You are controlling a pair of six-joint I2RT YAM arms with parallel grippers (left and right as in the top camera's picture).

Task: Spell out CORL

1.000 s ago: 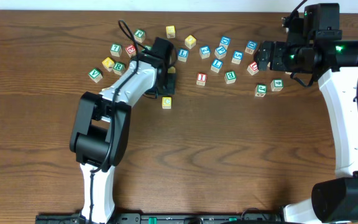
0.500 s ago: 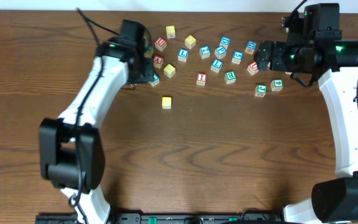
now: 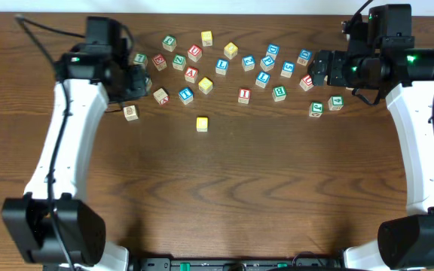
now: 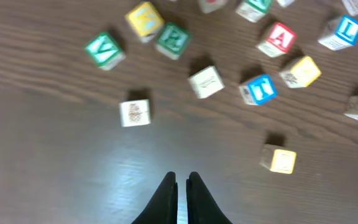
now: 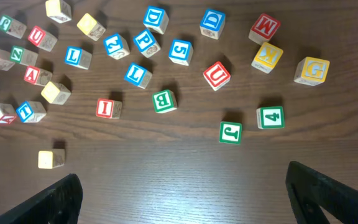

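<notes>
My left gripper (image 4: 182, 186) pressed together, holds nothing; my right gripper (image 5: 188, 196) spread wide. Yellow cube (image 4: 278, 160) lies alone, ahead-right of left gripper. I judge: spread jaws first, descend straight, avoid neighbours.

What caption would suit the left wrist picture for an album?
Shut left gripper hovering over a wooden table strewn with alphabet cubes, one yellow cube lying apart.

Table (image 3: 262, 181): dark brown wood grain, smooth, low sheen, with a pale glare patch just ahead of the left gripper (image 4: 181, 177). Yellow cube (image 4: 278, 160), ahead and right of that gripper: pale bare wood sides, matt painted face. Fingers (image 4: 165, 198): black, matt. Arm shells (image 3: 59, 143): glossy white plastic.
</notes>
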